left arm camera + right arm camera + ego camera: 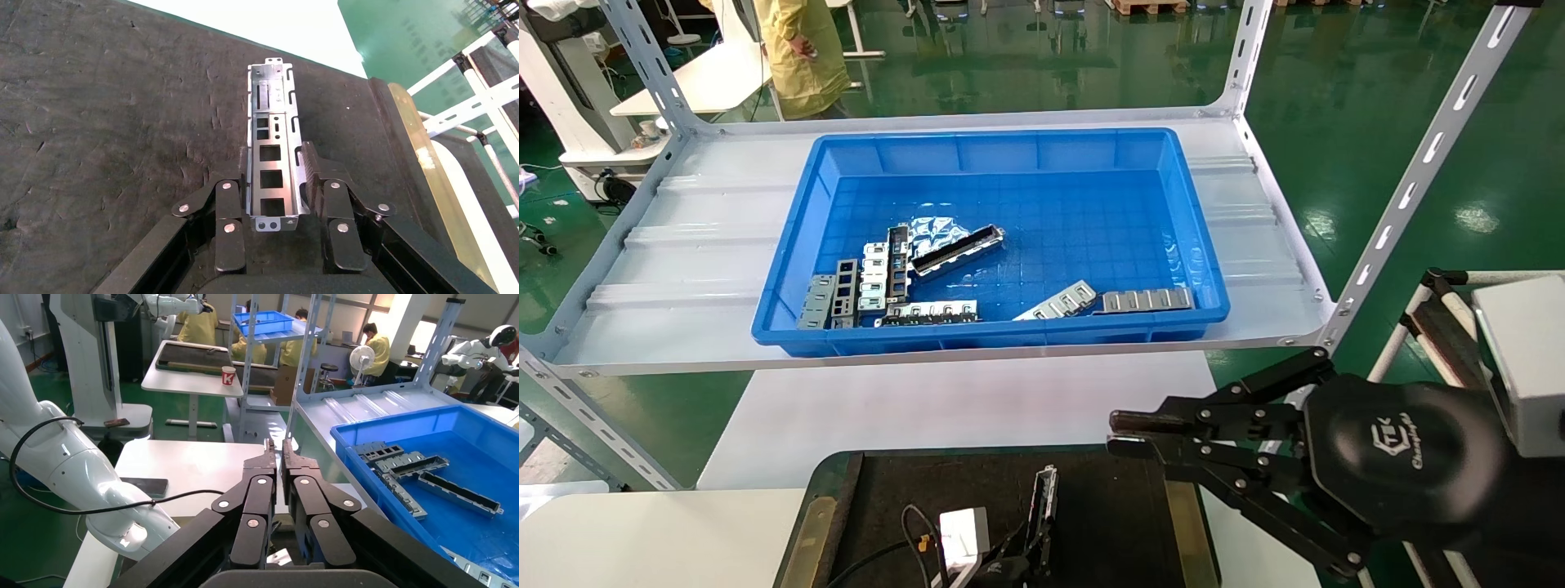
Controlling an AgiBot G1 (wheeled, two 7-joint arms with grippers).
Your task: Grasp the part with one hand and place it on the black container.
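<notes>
Left gripper [272, 184]: low over the black container at the near edge; its black fingers [324, 184] sit either side of the part's near end, a slight gap showing on one side, so a firm hold can't be told.
Part [272, 144]: slim silver-grey metal channel bar with square cut-outs and small end tabs, tilted between the left fingers with its far end raised off the mat, long axis running away from the robot.
Black container [1107, 506]: wide shallow tray, black textured mat, brass-coloured side strips, dark green rim, sitting on the white counter [960, 400].
Right gripper [1120, 433]: raised high out to the right, near shelf level, black fingers [294, 462] pressed together, holding nothing.
Blue plastic bin [789, 318]: beyond, up on the pale grey metal shelf [699, 245], well apart from the tray.
In the bin: several more silver parts [928, 312], loosely scattered across the floor.
</notes>
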